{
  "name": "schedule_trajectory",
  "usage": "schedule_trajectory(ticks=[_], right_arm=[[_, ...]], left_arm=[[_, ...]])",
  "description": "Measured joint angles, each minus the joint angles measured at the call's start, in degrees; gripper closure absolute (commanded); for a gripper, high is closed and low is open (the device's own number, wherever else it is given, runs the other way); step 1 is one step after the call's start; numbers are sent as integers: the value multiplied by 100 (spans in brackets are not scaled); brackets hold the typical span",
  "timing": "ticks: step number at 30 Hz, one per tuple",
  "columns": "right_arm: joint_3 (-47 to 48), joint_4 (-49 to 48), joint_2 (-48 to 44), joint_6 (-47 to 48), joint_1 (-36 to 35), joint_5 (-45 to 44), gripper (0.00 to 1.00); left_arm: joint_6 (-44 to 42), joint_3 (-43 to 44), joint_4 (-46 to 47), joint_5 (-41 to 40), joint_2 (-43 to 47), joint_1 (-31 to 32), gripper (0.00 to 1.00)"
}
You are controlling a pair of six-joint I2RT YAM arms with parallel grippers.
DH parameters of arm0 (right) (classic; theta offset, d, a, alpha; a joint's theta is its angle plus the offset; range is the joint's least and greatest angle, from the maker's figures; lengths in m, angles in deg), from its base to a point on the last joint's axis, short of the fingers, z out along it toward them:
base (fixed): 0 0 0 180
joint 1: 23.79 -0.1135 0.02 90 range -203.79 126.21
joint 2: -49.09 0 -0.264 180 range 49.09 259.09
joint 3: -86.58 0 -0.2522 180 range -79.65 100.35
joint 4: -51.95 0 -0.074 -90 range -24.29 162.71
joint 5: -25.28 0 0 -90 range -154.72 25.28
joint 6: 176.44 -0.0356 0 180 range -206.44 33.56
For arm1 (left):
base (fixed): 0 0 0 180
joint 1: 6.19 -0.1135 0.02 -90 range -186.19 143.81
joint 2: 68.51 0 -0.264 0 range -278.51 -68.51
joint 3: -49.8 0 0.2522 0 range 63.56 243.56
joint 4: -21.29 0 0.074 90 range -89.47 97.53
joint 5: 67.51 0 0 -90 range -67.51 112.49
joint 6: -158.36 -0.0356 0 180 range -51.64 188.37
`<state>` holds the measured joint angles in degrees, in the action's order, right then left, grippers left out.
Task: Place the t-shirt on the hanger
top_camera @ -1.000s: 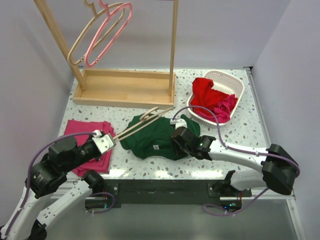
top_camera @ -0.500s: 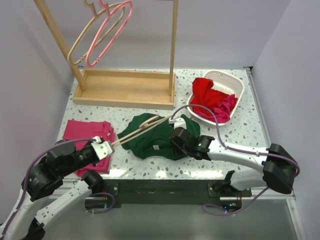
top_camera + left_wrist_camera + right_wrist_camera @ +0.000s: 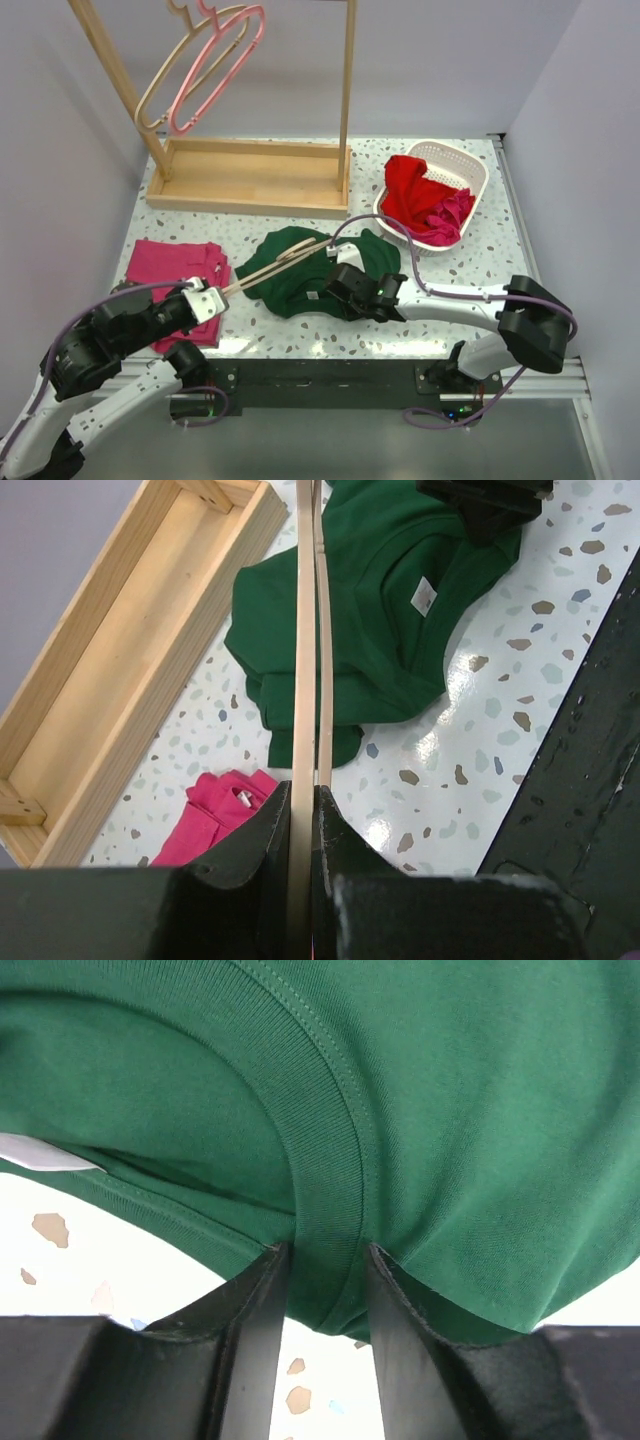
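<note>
The dark green short-sleeved cloth t-shirt (image 3: 285, 288) lies crumpled on the speckled white surface (image 3: 480, 262) at the centre of the top view, with its small white neck label (image 3: 424, 595) showing. The left fingers (image 3: 255, 840) are clamped narrow on one end of the pale natural-wood outline hanger (image 3: 304, 680), which slants from lower left up over the shirt. The right fingers (image 3: 245, 1330) are closing on the ribbed neckband on the shirt's right side.

Bright even overhead light, sharp frames, glare on table (image 3: 470, 675).
</note>
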<state>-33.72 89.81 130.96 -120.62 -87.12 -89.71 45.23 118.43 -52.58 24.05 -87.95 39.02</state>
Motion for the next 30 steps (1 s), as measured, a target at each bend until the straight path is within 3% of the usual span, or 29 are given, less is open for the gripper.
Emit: schedule_trajectory(ticks=[8, 12, 13, 14, 17, 21, 30], right_arm=[[-4, 7, -28, -205, 0, -175, 100], [-31, 13, -96, -286, 0, -269, 100], [-35, 17, -118, -297, 0, -273, 99], [-48, 13, -151, -310, 0, -271, 88], [-101, -26, -297, -302, 0, -236, 70], [-162, -138, -503, -282, -42, -114, 59], [-162, -267, -157, -302, -267, -103, 59]], left_arm=[[-2, 57, -175, -9, -9, 111, 100], [-2, 122, -195, 22, -9, 210, 100], [-2, 122, -205, 22, -9, 254, 100], [-2, 122, -223, 20, -9, 295, 100], [-4, 125, -258, -11, -9, 407, 100], [-4, 122, -341, -131, -9, 544, 100], [-2, 129, -442, -354, -22, 673, 100]])
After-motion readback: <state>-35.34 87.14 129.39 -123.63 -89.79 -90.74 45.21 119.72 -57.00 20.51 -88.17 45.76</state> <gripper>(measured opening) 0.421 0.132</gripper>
